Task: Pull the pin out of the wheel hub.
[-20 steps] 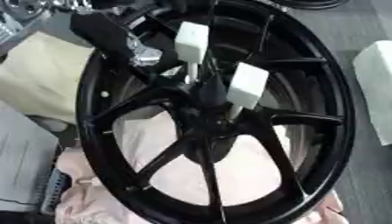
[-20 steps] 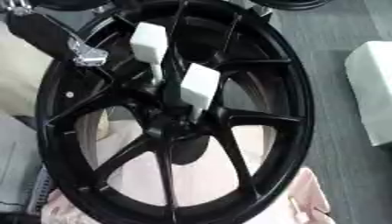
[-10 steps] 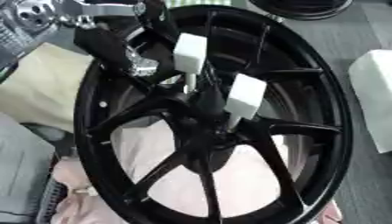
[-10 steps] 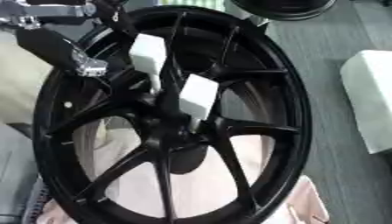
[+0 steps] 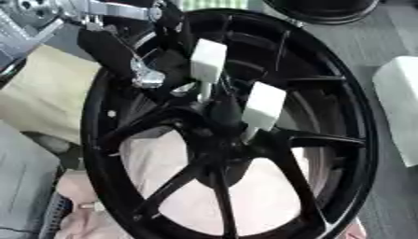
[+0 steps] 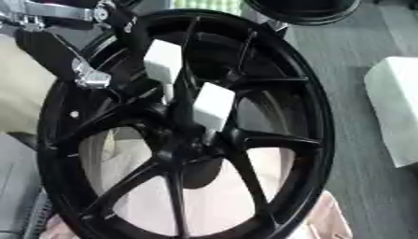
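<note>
two white-headed pins, one black wheel

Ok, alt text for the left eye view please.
A large black spoked wheel fills the frame, with two white block-topped pins standing in its hub. The robot's left hand reaches in from the upper left, close beside the nearer pin.

White block on grey floor at right. Second dark wheel at top edge. Pale pink cloth showing low in view. Beige surface at left.
</note>
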`<action>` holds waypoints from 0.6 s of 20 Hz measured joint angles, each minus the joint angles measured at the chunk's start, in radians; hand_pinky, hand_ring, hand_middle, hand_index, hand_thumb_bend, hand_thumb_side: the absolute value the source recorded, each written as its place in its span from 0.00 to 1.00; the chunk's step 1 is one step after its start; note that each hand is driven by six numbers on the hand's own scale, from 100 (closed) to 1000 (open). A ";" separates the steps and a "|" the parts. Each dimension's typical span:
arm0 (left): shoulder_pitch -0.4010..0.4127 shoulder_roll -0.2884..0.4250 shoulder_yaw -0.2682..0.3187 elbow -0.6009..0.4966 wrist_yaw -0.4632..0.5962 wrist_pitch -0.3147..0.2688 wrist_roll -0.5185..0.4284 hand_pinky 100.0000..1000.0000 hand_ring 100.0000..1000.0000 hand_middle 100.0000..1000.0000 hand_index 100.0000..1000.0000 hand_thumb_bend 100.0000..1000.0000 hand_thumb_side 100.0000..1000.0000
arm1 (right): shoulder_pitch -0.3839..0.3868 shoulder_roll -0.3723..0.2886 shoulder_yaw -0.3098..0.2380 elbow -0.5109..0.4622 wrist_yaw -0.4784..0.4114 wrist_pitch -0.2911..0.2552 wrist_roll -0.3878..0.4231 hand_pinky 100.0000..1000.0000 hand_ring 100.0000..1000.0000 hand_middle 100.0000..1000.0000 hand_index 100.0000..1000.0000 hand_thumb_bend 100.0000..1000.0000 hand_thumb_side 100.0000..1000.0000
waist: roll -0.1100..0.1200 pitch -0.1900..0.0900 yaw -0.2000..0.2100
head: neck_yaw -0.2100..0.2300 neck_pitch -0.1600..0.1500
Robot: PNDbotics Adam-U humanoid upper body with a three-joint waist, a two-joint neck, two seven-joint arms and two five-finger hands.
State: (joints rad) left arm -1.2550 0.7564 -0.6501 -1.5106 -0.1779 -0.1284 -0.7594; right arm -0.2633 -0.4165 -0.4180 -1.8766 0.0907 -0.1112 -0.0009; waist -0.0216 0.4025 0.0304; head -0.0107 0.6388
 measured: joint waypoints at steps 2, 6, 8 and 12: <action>-0.004 -0.009 0.002 0.016 -0.010 -0.009 0.004 0.73 0.75 0.72 0.78 0.18 0.39 | 0.000 0.001 0.000 0.000 0.000 0.000 0.001 0.61 0.52 0.49 0.58 0.42 0.18 | 0.000 0.000 -0.003 | 0.001 0.000; -0.005 -0.021 0.002 0.038 -0.015 -0.026 0.012 0.73 0.75 0.72 0.78 0.17 0.41 | 0.001 0.005 0.000 0.001 0.000 0.001 0.001 0.61 0.52 0.49 0.58 0.41 0.18 | 0.000 0.000 -0.005 | 0.004 -0.006; -0.006 -0.025 0.002 0.043 -0.012 -0.033 0.010 0.75 0.76 0.74 0.80 0.21 0.42 | 0.001 0.007 0.000 0.003 0.000 0.001 0.002 0.61 0.52 0.49 0.58 0.39 0.18 | 0.000 0.000 -0.005 | 0.006 -0.008; -0.013 -0.026 0.013 0.039 -0.033 -0.034 0.021 0.77 0.79 0.76 0.82 0.27 0.36 | 0.001 0.007 0.000 0.006 0.000 0.001 0.002 0.61 0.52 0.49 0.58 0.36 0.19 | 0.000 0.000 -0.005 | 0.008 -0.009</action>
State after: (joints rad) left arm -1.2678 0.7304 -0.6372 -1.4720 -0.2105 -0.1622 -0.7388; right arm -0.2621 -0.4094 -0.4180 -1.8706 0.0907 -0.1099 0.0008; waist -0.0213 0.4026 0.0250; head -0.0023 0.6299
